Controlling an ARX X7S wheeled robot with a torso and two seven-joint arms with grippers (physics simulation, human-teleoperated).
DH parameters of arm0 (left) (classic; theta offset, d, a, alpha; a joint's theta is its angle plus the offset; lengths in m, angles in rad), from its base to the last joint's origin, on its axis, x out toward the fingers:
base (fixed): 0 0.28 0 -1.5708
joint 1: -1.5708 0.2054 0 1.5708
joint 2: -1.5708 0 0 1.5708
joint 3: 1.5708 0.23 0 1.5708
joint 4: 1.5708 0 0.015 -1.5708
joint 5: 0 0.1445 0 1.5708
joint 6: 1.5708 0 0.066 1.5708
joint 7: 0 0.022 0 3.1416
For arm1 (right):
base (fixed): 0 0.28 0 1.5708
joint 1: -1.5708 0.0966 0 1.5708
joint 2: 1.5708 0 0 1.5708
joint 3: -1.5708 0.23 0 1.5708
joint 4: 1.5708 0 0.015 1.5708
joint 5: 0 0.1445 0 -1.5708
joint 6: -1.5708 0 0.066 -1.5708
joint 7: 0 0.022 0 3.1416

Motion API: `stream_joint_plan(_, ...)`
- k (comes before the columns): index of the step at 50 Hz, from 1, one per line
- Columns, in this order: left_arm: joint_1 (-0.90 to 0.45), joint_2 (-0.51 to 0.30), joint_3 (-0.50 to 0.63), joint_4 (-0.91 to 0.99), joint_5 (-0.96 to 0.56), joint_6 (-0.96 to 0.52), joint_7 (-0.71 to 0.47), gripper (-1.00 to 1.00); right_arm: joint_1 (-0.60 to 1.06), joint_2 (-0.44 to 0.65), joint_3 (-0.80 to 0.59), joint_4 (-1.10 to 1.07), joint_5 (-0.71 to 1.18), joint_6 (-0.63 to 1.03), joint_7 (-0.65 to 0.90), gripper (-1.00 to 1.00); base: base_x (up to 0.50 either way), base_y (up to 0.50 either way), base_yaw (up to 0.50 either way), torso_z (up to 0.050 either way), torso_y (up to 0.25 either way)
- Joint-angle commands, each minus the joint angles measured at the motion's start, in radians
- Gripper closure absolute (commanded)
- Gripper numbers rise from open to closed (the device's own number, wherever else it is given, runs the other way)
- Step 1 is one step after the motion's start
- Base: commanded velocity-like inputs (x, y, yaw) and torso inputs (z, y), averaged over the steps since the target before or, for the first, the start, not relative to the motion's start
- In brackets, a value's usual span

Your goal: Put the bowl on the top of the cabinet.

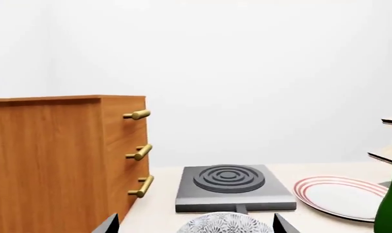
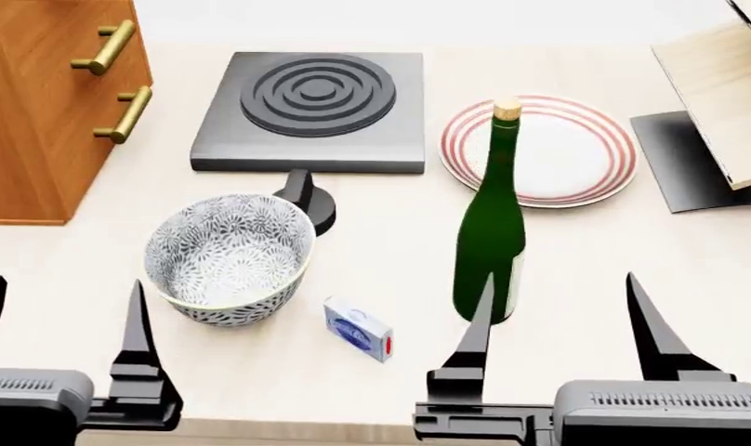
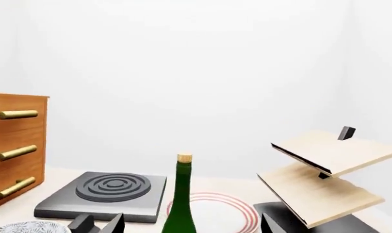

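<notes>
1. The left gripper [image 2: 59, 321] hangs low at the near edge of the table [image 2: 388, 260], its two dark fingers [image 2: 137, 325] spread wide with nothing between them.
2. The right gripper [image 2: 559, 321] sits level with it on the other side, fingers [image 2: 478, 330] just as far apart and also empty.
3. Just ahead of the left gripper's inner finger, and slightly to its inner side, stands the bowl [image 2: 230, 257], upright on its foot with its mouth facing straight up. It is round, so it has no long axis along the table; its axis runs vertically. The finger is close to its rim, but I cannot tell whether they touch.
4. In the left wrist view only the patterned rim of the bowl shows between the fingertips.
5. Between the two grippers, just beside the bowl on its right, a small white and blue box [image 2: 358, 329] lies flat.
6. Right in front of the right gripper's inner finger stands a green bottle [image 2: 493, 223], upright, with a cork in its neck.
7. Beyond the bottle lies a white plate with red rim stripes [image 2: 561, 177].
8. Beyond the bowl sits a grey hotplate [image 2: 311, 111] with a black knob [image 2: 306, 200] on the side facing the bowl.
9. Far forward and outward of the left gripper stands the cabinet [image 2: 34, 121], its brass handles [image 2: 105, 46] facing the hotplate. Its flat top edge shows in the left wrist view, well above the bowl.
10. Far forward and outward of the right gripper leans a pale wooden rack [image 2: 723, 93] on a dark base.
</notes>
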Motion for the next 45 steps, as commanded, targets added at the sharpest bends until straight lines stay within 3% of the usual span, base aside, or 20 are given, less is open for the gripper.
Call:
stream_joint_plan(1, 0.002, -0.013, 0.016, 0.001, -0.009, 0.005, -0.013, -1.0, -0.005, 0.015, -0.008, 0.012, 0.01, -0.029, -0.002, -1.0, 0.0, 0.0, 0.0, 0.0, 0.0)
stream_joint_plan(17, -0.001, -0.028, 0.023, 0.015, -0.024, -0.002, -0.031, -1.0, -0.004, 0.023, -0.019, 0.017, 0.009, -0.037, 0.017, -1.0, 0.0, 0.43, 0.0, 0.0, 0.0)
stream_joint_plan(25, -0.001, -0.034, 0.027, 0.02, -0.031, -0.002, -0.039, -1.0, -0.002, 0.025, -0.013, 0.015, 0.025, -0.034, 0.023, -1.0, 0.0, 0.04, 0.0, 0.0, 0.0)
stream_joint_plan(40, 0.0, -0.046, 0.032, 0.024, -0.042, -0.001, -0.053, -1.0, 0.0, 0.029, -0.02, 0.015, 0.019, -0.031, 0.048, -1.0, 0.0, 0.49, 0.0, 0.0, 0.0)
stream_joint_plan(45, -0.005, -0.048, 0.039, 0.023, -0.042, -0.003, -0.058, -1.0, 0.0, 0.03, -0.011, 0.022, 0.04, -0.034, 0.043, -1.0, 0.0, 0.05, 0.0, 0.0, 0.0)
